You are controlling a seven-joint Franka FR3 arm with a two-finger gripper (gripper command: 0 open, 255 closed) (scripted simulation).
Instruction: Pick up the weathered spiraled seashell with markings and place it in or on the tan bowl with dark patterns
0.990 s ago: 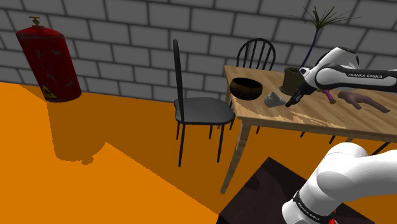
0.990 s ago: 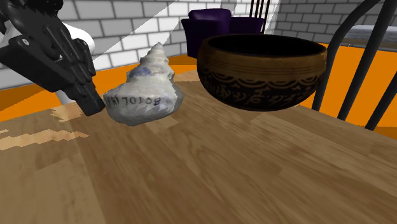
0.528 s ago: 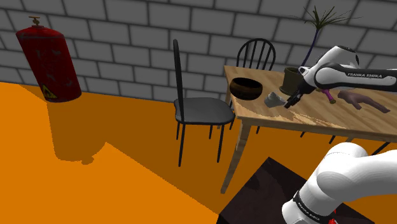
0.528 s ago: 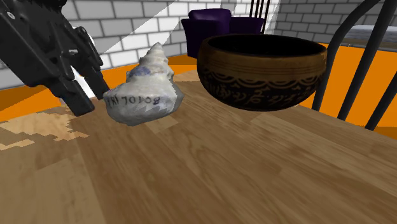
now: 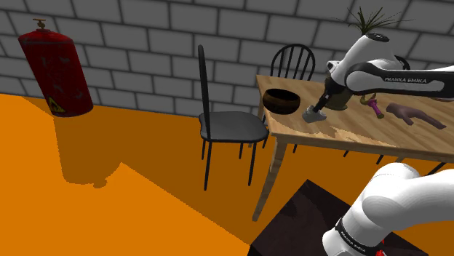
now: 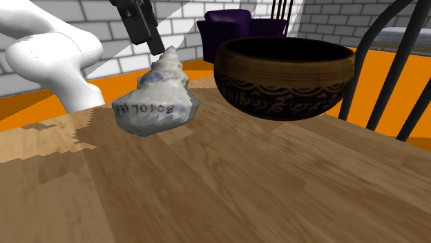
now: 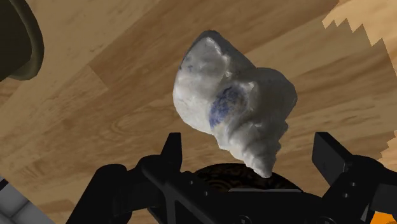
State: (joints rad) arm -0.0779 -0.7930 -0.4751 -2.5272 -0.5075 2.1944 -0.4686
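Note:
The whitish spiraled seashell (image 5: 313, 113) with blue blotches and dark lettering lies on its side on the wooden table (image 5: 349, 134), close to the dark brown patterned bowl (image 5: 281, 100). In the second exterior view the shell (image 6: 155, 96) sits left of the bowl (image 6: 283, 76). My black gripper (image 5: 322, 107) hangs just above the shell, pointing down at it. In the wrist view the gripper (image 7: 251, 154) is open. Its fingers (image 7: 172, 149) stand well apart on either side of the shell's (image 7: 232, 102) pointed tip without touching it. A finger (image 6: 144, 24) hovers over the shell's top.
A dark olive cup (image 7: 16, 38) stands behind the shell. Further along the table lie a brownish-purple object (image 5: 415, 114) and a small pink piece (image 5: 375, 108). Two black chairs (image 5: 225, 127) stand at the table's end. A red cylinder (image 5: 54, 69) leans by the brick wall.
The fingers have gone from shut to wide apart. The gripper has moved from beside the shell to just above it, towards the shoulder view's left.

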